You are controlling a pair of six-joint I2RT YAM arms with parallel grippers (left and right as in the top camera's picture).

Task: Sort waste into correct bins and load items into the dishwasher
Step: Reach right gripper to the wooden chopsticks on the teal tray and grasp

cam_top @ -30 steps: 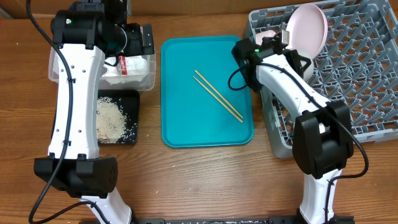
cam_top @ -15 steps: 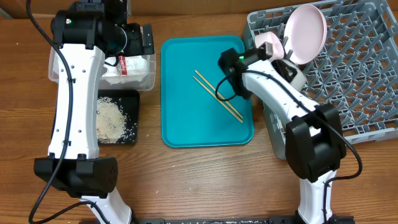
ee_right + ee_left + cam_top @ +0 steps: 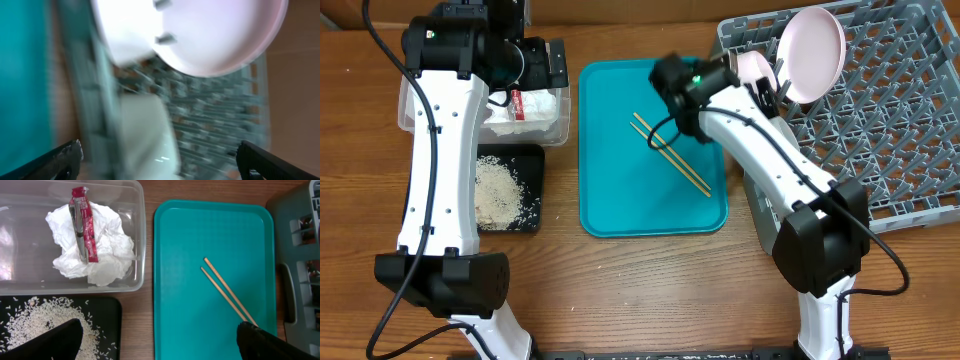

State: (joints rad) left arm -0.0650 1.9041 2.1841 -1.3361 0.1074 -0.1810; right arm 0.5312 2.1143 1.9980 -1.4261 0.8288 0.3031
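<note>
Left arm (image 3: 438, 150) runs up the left side of the counter (image 3: 650, 290), wrist bent over the clear tub (image 3: 141, 240). Left claw (image 3: 157, 326) is released, fingers spread wide and holding nothing, hovering above the tub, black tray and teal tray.

Clear tub at far left holds crumpled white tissue (image 3: 107, 250) with the red wrapper (image 3: 82, 222) lying on top. Black tray (image 3: 534, 190) sits just in front of the tub, with loose rice (image 3: 500, 195) piled inside.

Teal tray (image 3: 620, 180) is in the middle. The chopsticks (image 3: 670, 155) lie on it side by side on a diagonal, nearly parallel.

Right arm (image 3: 770, 160) rises from the front edge, elbow by the rack's left side, forearm reaching up-left, with the wrist over the teal tray's upper right corner. Right claw (image 3: 157, 150) is released with its tips far apart, and that view is blurred.

Grey rack (image 3: 900, 130) is at right. The pink plate (image 3: 812, 52) stands on edge in its back left corner, a small pink bowl (image 3: 752, 68) just left of it. The wrist view shows a white rounded dish (image 3: 147, 130) in the rack, too blurred to name.
</note>
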